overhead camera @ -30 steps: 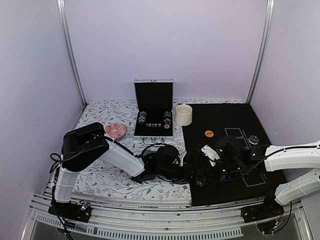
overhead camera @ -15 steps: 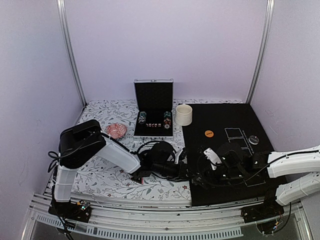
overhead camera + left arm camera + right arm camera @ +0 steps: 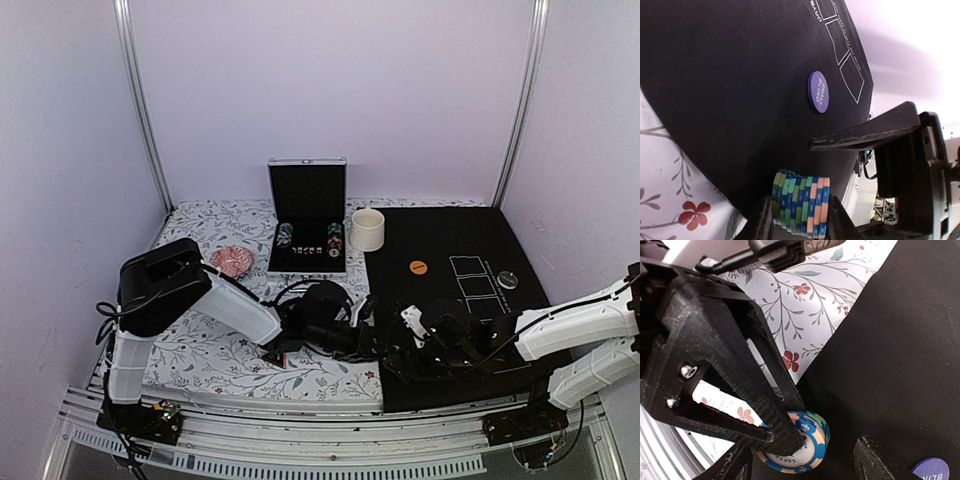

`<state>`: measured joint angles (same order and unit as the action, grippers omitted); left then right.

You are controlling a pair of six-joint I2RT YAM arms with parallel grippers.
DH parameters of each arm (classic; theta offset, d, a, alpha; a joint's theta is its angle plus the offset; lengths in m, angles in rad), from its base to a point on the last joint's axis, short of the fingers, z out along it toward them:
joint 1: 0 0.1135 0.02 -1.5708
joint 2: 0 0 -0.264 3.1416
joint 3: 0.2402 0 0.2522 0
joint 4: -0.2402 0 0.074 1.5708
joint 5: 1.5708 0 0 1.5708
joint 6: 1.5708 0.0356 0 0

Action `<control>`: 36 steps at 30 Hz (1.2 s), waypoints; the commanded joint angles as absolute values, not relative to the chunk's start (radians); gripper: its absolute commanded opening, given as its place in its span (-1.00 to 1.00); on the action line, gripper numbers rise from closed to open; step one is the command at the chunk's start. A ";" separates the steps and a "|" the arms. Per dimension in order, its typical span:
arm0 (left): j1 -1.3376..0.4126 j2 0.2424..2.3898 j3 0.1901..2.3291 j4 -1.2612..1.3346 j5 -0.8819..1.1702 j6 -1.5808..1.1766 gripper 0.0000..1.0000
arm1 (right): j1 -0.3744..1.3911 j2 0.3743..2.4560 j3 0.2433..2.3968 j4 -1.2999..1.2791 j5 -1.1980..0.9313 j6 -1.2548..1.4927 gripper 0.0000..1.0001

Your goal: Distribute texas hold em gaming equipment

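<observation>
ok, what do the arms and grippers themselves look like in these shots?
Left arm and right arm: white link shells, black joint housings, loose black cables running along them. Left gripper and right gripper: matte black plastic with tapered jaws. Silver screw heads show on the left one. No markings are legible.

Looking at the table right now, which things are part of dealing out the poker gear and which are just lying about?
Part of the job: striped chip stack, purple small-blind disc, orange disc, open case of chips.
Just lying about: pink dish, cream cup.
</observation>
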<state>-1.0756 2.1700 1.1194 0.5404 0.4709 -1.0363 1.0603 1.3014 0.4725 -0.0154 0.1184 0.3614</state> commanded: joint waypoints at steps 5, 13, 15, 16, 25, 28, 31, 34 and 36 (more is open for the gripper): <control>-1.054 2.207 1.129 0.446 0.455 -0.996 -0.79 | 1.068 1.408 0.526 0.043 0.142 0.315 0.33; -1.055 2.210 1.132 0.448 0.460 -0.994 -0.77 | 1.068 1.472 0.531 0.049 0.139 0.335 0.08; -1.055 2.211 1.132 0.448 0.461 -0.994 -0.77 | 1.068 1.479 0.533 0.050 0.141 0.340 0.01; -1.055 2.211 1.131 0.448 0.462 -0.993 -0.77 | 1.068 1.483 0.533 0.048 0.143 0.343 -0.02; -1.055 2.209 1.134 0.431 0.444 -0.981 -0.64 | 1.067 1.499 0.567 -0.032 0.154 0.378 -0.40; -1.055 2.205 1.145 0.395 0.426 -0.963 -0.52 | 1.068 1.497 0.573 -0.062 0.156 0.391 -0.45; -1.055 2.191 1.150 0.369 0.403 -0.947 -0.35 | 1.067 1.493 0.574 -0.085 0.157 0.404 -0.51; -1.051 2.169 1.149 0.354 0.373 -0.935 -0.13 | 1.067 1.493 0.576 -0.106 0.158 0.412 -0.56; -1.046 2.157 1.149 0.349 0.369 -0.930 -0.03 | 1.068 1.494 0.577 -0.116 0.159 0.415 -0.58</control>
<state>-1.0683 2.1712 1.1553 0.4664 0.4347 -0.9756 1.0668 1.4830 0.5648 -0.0433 0.1402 0.3874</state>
